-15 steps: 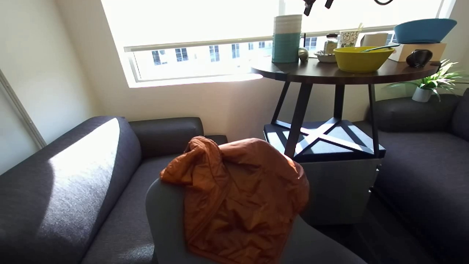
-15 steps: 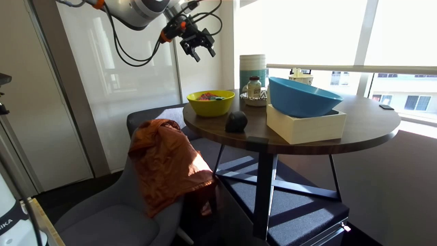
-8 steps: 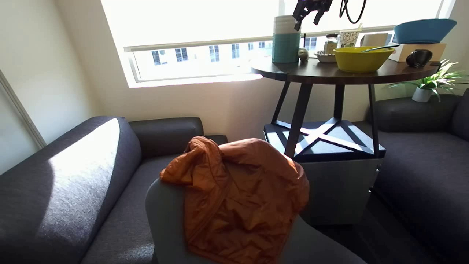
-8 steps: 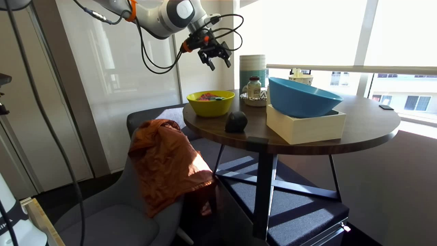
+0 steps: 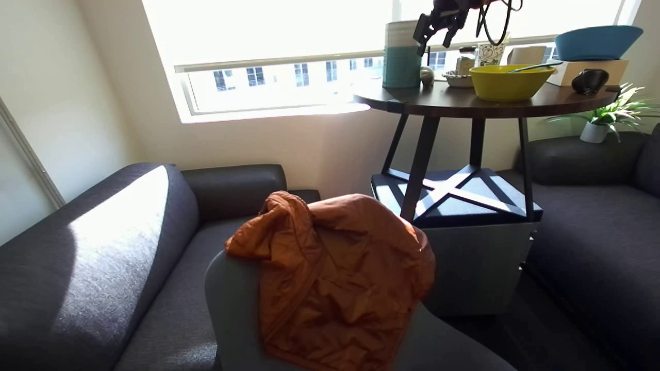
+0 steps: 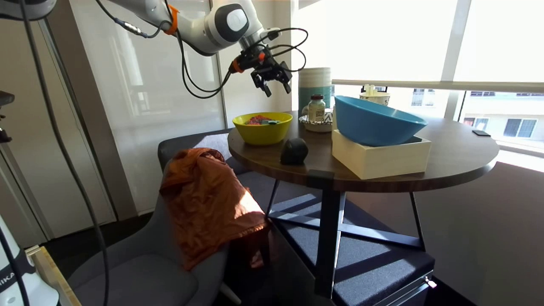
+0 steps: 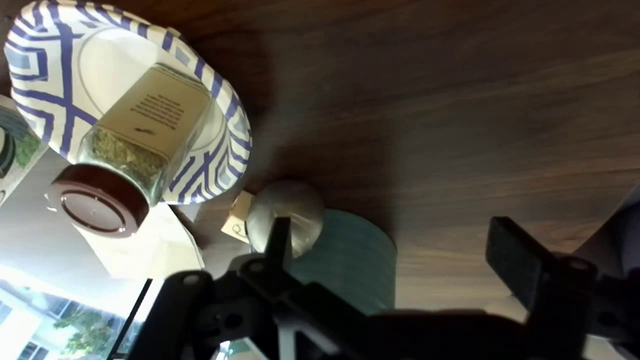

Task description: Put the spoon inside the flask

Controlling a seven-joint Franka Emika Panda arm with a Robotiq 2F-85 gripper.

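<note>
Seeing orange jacket (image 6: 212,204) nearest in both exterior views, slung over grey chair (image 6: 131,280). Next, getting round brown table (image 6: 463,153), with pale wooden box (image 6: 382,163) bearing tilted blue bowl (image 6: 376,123), plus black rounded object (image 6: 294,151), too unclear to name. Past that, finding spoon (image 5: 536,66) in yellow bowl (image 6: 261,135), with teal handle leaning on rim and end poking just over; can't make out its head. Also in bowl: red bits (image 6: 257,120). Higher up, hovering above table with black gripper (image 6: 278,90), with jaws spread wide; near flask (image 5: 399,64), apart from it. Looking down in wrist view at jar (image 7: 132,150) with red-brown lid, standing in blue-and-white patterned dish (image 7: 37,57), then at silvery ball (image 7: 295,207), partly behind gripper. Just beside ball, spotting flask upright on table, pale on top, teal below. Last, showing window (image 5: 278,85) with blind (image 5: 283,31) partway down.
</note>
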